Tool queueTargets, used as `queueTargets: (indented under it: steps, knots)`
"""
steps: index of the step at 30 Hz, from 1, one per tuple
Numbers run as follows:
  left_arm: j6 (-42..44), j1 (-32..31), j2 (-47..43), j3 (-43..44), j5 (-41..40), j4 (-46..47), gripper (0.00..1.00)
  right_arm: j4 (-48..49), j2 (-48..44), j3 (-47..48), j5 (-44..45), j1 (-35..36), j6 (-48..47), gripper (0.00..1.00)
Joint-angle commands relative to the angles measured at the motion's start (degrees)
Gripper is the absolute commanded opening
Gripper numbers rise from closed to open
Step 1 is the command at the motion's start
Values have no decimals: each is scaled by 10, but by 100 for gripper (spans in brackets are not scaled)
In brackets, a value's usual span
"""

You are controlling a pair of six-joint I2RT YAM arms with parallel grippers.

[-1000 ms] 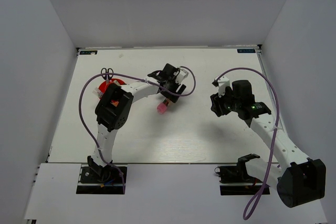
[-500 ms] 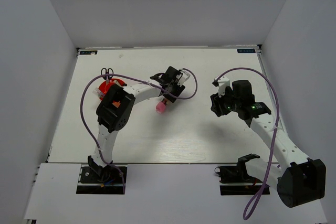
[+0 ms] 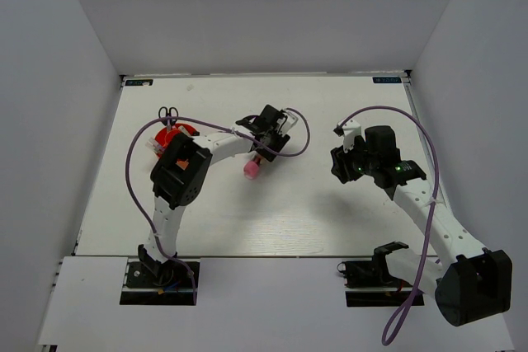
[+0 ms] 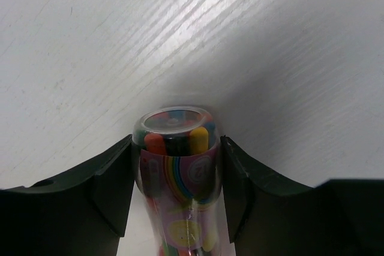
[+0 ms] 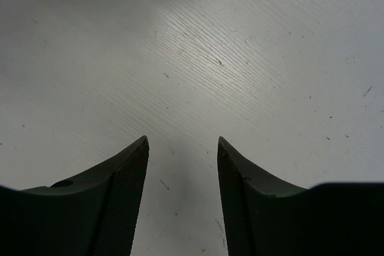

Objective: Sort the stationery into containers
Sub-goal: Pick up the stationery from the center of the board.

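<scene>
The left fingers clamp the pink tube by its sides, centre frame over the counter, likely ready to carry toward the red pot at upper left. The right fingers stand apart, empty.

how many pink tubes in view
1. The pink tube is gripped by the left hand, near the middle of the table; more could hide behind the left arm.
</scene>
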Motion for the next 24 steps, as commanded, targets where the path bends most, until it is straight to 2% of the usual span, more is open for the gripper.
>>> queueTargets:
  steps: [1, 8, 12, 14, 18, 20, 21, 22, 24]
  knots:
    - [-12, 0, -66, -12, -15, -22, 0, 10, -15, -3, -8, -2, 4, 53]
    - [-61, 19, -174, -48, 12, -3, 0, 11, -15, -3, -10, -1, 3, 53]
    - [-89, 30, -277, -83, 20, 20, 0, 12, -14, -4, -14, -1, 3, 53]
    - [-91, 36, -304, -116, 13, 33, 0, 10, -15, -4, -17, -1, 3, 53]
    - [-83, 61, -424, -196, -21, 94, 0, 11, -14, -5, -25, -1, 4, 48]
    - [-82, 79, -453, -235, -41, 113, 0, 10, -14, -7, -28, 0, 4, 39]
    - [-87, 86, -495, -261, -45, 143, 0, 11, -11, -7, -30, -2, 4, 34]
    - [-88, 109, -509, -274, -51, 152, 0, 12, -12, -9, -32, -1, 3, 21]
    - [-90, 136, -556, -320, -69, 200, 0, 14, -10, -10, -36, 0, 5, 3]
